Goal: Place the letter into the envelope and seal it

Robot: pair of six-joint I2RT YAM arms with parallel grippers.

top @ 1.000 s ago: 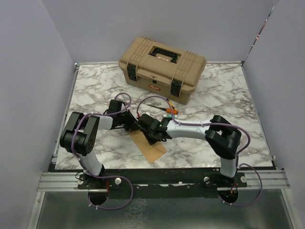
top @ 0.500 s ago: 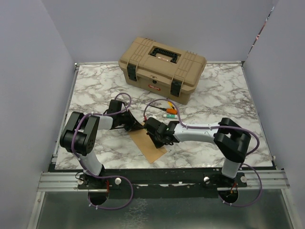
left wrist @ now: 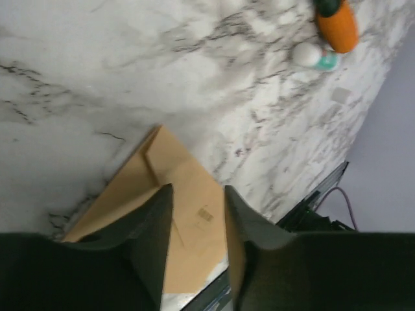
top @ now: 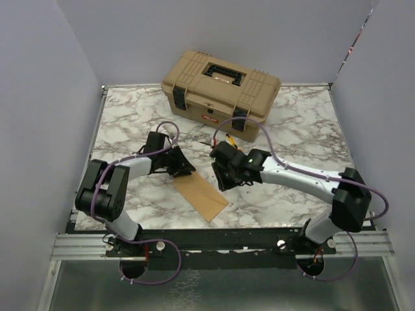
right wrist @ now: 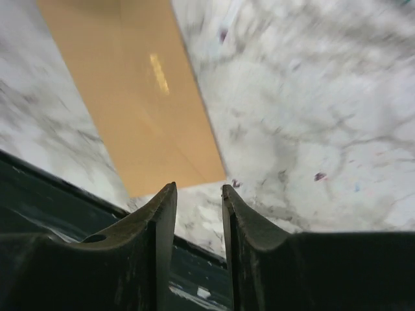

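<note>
The brown kraft envelope point(top: 201, 196) lies flat on the marble table near the front edge, its crease lines showing in the left wrist view point(left wrist: 188, 201). No separate peach letter shows; it is hidden or out of view. My left gripper point(top: 184, 170) is at the envelope's far left corner, its fingers slightly apart just over the paper point(left wrist: 198, 189), holding nothing. My right gripper point(top: 222, 180) hovers to the right of the envelope, slightly open and empty point(right wrist: 199, 186). The envelope's near corner point(right wrist: 142, 110) lies just beyond its fingertips.
A tan toolbox point(top: 220, 91) with black latches stands at the back centre. An orange-handled screwdriver and a green-and-white marker point(top: 230, 152) lie in front of it, also in the left wrist view point(left wrist: 337, 26). The table's black front rail point(top: 220, 233) runs close in front of the envelope.
My right gripper has drawn off the envelope toward the back right, and its elbow has swung out to the right. My left gripper stays at the envelope's corner.
</note>
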